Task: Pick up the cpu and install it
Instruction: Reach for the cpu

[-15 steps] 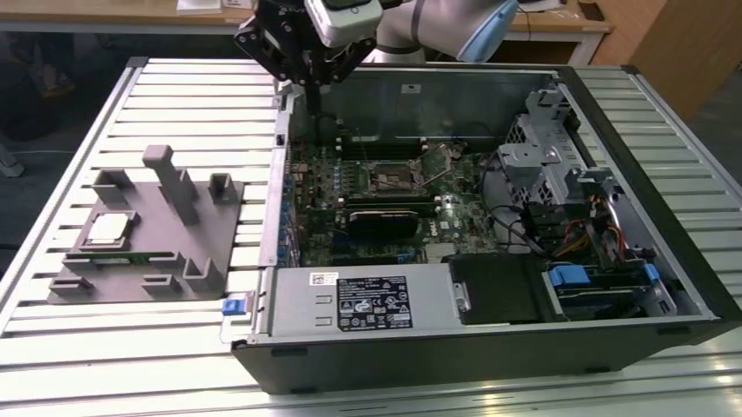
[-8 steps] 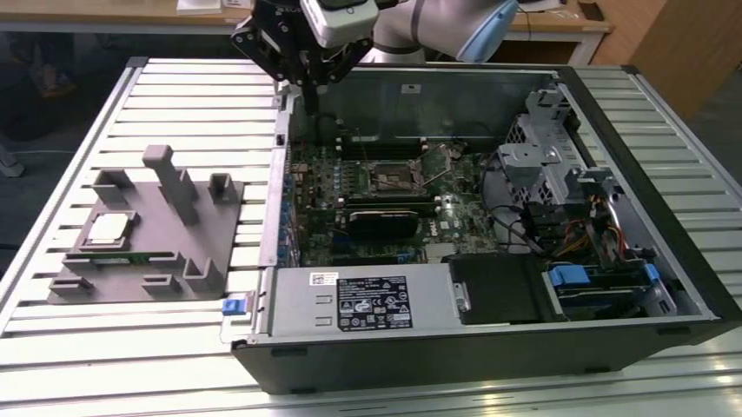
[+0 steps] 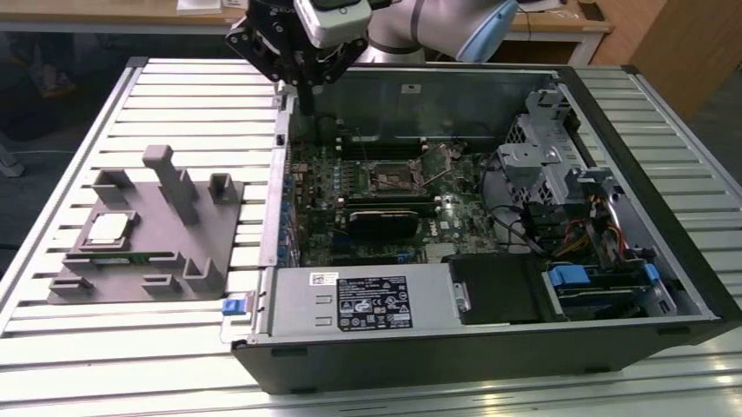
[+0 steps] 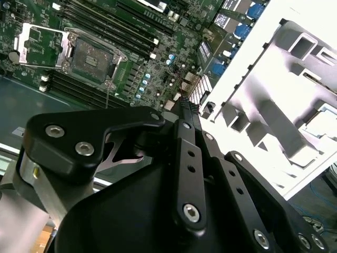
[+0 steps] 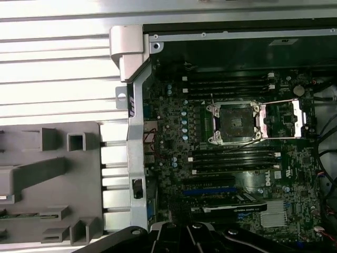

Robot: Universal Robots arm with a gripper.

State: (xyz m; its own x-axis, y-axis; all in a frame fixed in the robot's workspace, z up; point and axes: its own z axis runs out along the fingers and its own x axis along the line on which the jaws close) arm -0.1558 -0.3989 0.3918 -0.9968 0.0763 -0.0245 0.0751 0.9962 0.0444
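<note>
Nothing can be read: the white sticker and black label on the power supply, well apart from the gripper, carry print too small.

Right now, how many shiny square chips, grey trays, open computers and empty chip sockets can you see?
Small silvery square cpu chip: 1
Grey plastic holder tray: 1
Open black computer case: 1
Empty square cpu socket: 1
Total: 4
</note>
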